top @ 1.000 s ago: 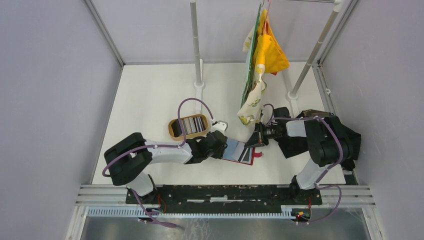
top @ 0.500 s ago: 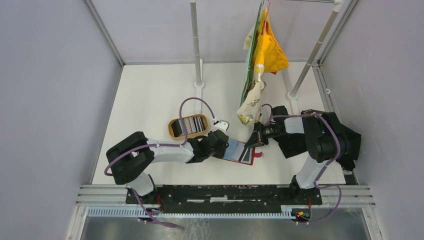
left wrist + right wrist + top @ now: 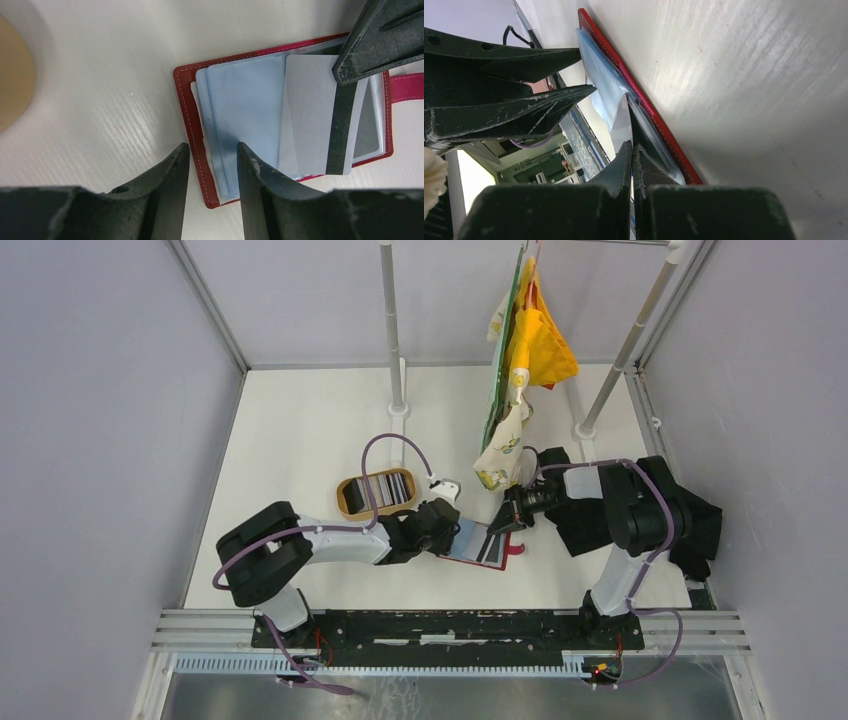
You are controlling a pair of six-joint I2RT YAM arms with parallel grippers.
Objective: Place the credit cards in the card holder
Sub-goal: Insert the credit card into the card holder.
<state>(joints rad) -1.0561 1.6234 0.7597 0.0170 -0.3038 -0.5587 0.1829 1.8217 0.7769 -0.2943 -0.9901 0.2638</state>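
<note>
Card holder (image 3: 186, 115) open, one card pinched over it

Left gripper (image 3: 212, 150), jaws part-way apart, straddles the card holder's left edge; contact is unclear. It lies on the table (image 3: 300, 430) between both arms. Right gripper (image 3: 632, 147), closed tight, pinches a striped credit card (image 3: 310, 115) above its right sleeves. Beyond, the tray (image 3: 345, 498) contents blur.

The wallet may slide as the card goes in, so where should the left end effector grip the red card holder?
On the card holder, I'd pinch the bare red cover edge facing the left end effector, coming in low from that side. It lies flat and open, and its other half is taken by the card and the shut right end effector.
</note>
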